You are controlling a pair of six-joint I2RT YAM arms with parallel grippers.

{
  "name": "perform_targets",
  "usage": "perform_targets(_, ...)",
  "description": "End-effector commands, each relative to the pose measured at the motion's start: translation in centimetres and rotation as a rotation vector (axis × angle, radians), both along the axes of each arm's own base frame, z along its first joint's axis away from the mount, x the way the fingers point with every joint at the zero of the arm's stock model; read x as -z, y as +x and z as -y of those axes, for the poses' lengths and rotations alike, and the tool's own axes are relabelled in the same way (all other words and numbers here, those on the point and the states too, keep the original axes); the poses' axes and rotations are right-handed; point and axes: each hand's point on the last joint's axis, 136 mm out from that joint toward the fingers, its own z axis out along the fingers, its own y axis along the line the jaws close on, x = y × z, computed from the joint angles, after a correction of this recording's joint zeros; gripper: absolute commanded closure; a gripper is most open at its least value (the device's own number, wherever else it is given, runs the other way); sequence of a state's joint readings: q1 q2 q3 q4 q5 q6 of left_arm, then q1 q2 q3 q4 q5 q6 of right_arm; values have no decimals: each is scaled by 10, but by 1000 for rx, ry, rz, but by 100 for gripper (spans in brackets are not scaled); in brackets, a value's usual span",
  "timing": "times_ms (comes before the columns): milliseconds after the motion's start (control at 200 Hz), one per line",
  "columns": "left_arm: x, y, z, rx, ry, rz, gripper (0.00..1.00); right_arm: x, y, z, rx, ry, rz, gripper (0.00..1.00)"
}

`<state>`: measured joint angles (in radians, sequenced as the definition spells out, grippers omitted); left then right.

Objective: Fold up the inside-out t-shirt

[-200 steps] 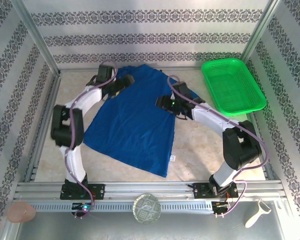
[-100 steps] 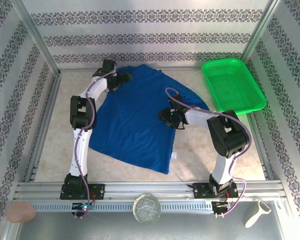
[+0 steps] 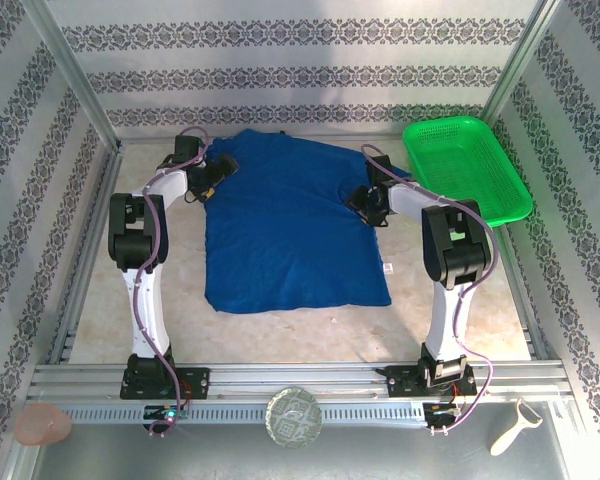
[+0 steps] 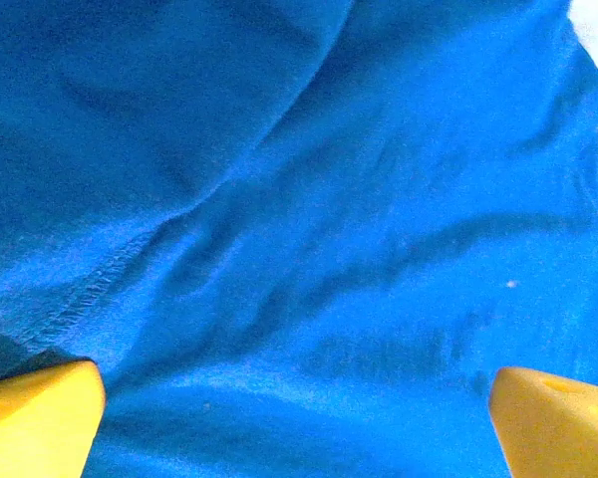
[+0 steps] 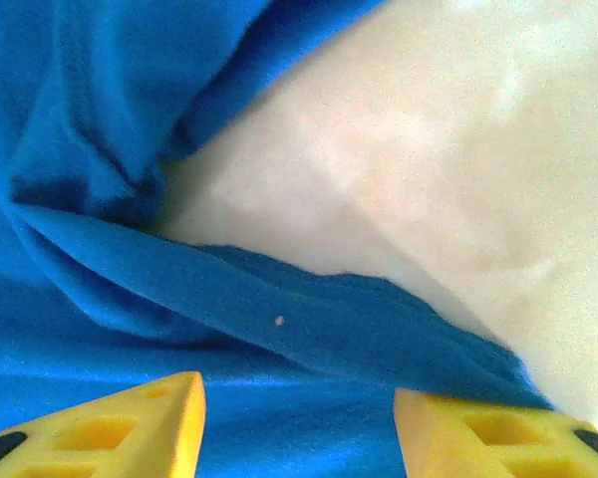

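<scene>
Left pincer (image 4: pixel 294 423): released wide, over the far left shoulder of the t-shirt (image 3: pixel 290 230). T-shirt: blue, spread flat mid-bench (image 3: pixel 180 330), hem nearest. Right pincer (image 5: pixel 299 428): half parted, unclenched, over the right sleeve edge. Basket (image 3: pixel 465 175): green, far right.

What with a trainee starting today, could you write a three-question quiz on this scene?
1. True or false: the t-shirt lies spread out, not yet folded.
2. Where is the basket? A: far right corner of the table. B: near left corner. C: on top of the t-shirt.
3. Fill in: the left gripper, over the t-shirt, is ___.

Key: 1 true; 2 A; 3 open.
</scene>
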<state>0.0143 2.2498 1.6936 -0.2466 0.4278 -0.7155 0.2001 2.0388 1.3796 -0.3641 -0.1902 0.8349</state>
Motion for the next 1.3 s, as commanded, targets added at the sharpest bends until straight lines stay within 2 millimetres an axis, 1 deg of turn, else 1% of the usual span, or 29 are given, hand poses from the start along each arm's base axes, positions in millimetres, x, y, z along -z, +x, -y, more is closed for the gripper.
perform_targets(0,-77,6,15,95,-21,154,0,-50,-10,-6,-94,5,92,46)
perform_targets(35,-96,2,20,122,-12,184,0,-67,-13,-11,-119,20,136,46)
perform_targets(90,-123,-11,31,174,14,213,0,-88,-25,-18,-154,22,190,45)
perform_targets(135,-136,-26,42,226,41,221,0,-102,-39,-24,-183,18,221,45)
perform_targets(155,-143,-34,48,248,56,222,0,-106,-45,-27,-193,18,232,45)
perform_targets(195,-152,-53,60,298,103,225,1,-107,-61,-31,-207,19,233,45)
perform_targets(205,-152,-57,62,311,113,222,0,-114,-62,-32,-208,22,250,45)
perform_targets(210,-153,-60,64,318,119,225,0,-109,-65,-32,-210,20,238,45)
perform_targets(225,-154,-67,69,338,133,222,1,-112,-70,-34,-212,24,245,45)
perform_targets(240,-161,-75,71,350,148,235,1,-111,-76,-34,-211,24,245,44)
perform_targets(290,-159,-101,86,401,187,227,1,-112,-93,-36,-199,35,252,44)
perform_targets(335,-158,-125,99,446,222,232,1,-108,-109,-36,-177,54,244,43)
perform_targets(425,-138,-177,119,539,315,213,0,-93,-143,-39,-146,94,229,40)
perform_targets(465,-126,-198,122,559,375,199,1,-83,-159,-40,-140,105,211,39)
perform_targets(475,-127,-201,124,561,385,207,1,-83,-162,-41,-138,109,212,40)
perform_targets(500,-115,-214,123,563,416,191,1,-77,-172,-41,-133,113,200,39)
perform_targets(535,-108,-229,124,556,440,199,1,-68,-185,-39,-115,116,181,39)
perform_targets(570,-99,-242,124,549,444,208,1,-57,-199,-37,-98,115,157,38)
perform_targets(634,-90,-262,127,522,404,245,1,-45,-218,-36,-63,129,143,38)
perform_targets(694,-84,-274,119,459,388,237,1,-35,-231,-33,-41,130,134,40)
perform_targets(754,-79,-283,111,414,379,225,1,-29,-238,-31,-23,131,132,41)
perform_targets(849,-81,-291,110,412,360,259,1,-18,-247,-29,4,138,107,44)
perform_targets(969,-83,-296,106,435,398,256,1,-11,-256,-30,35,153,81,45)
perform_targets(1029,-84,-298,106,457,423,245,1,-16,-258,-34,50,174,92,44)
perform_targets(1039,-83,-299,106,462,426,242,1,-9,-264,-31,51,164,77,45)
perform_targets(1054,-84,-299,106,466,431,240,0,-7,-267,-31,51,164,73,44)
perform_targets(1169,-84,-301,109,489,453,236,1,-3,-280,-32,69,172,78,44)
perform_targets(1209,-84,-301,110,488,455,241,1,0,-282,-31,83,171,79,44)
perform_targets(1294,-82,-301,113,488,444,249,1,1,-279,-29,107,166,99,44)
